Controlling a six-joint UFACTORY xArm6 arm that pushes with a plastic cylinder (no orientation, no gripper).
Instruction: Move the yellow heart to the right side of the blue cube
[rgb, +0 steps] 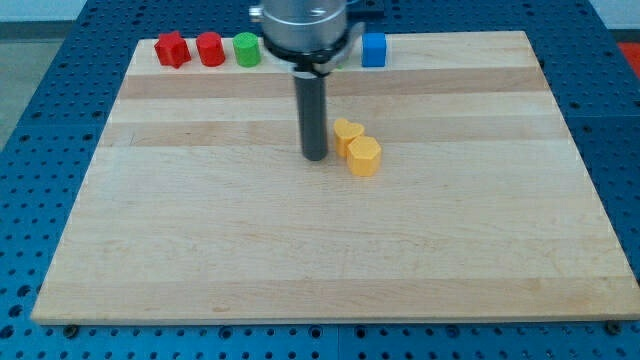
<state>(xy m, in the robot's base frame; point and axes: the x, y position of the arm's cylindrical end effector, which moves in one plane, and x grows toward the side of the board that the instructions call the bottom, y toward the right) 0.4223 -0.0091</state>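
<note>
Two yellow blocks sit touching near the board's middle. The upper one (347, 133) looks star- or heart-like; the lower one (365, 156) looks flat-sided, like a hexagonal prism. The upper one is the heart. The blue cube (373, 49) stands at the view's top edge of the board, right of centre. My tip (315, 157) rests on the board just left of the two yellow blocks, very close to the upper one. The rod rises to the arm's grey mount (300, 25).
A red star-like block (172, 49), a red cylinder (210, 49) and a green cylinder (247, 49) stand in a row along the top left of the wooden board (300, 250). Blue perforated table surrounds the board.
</note>
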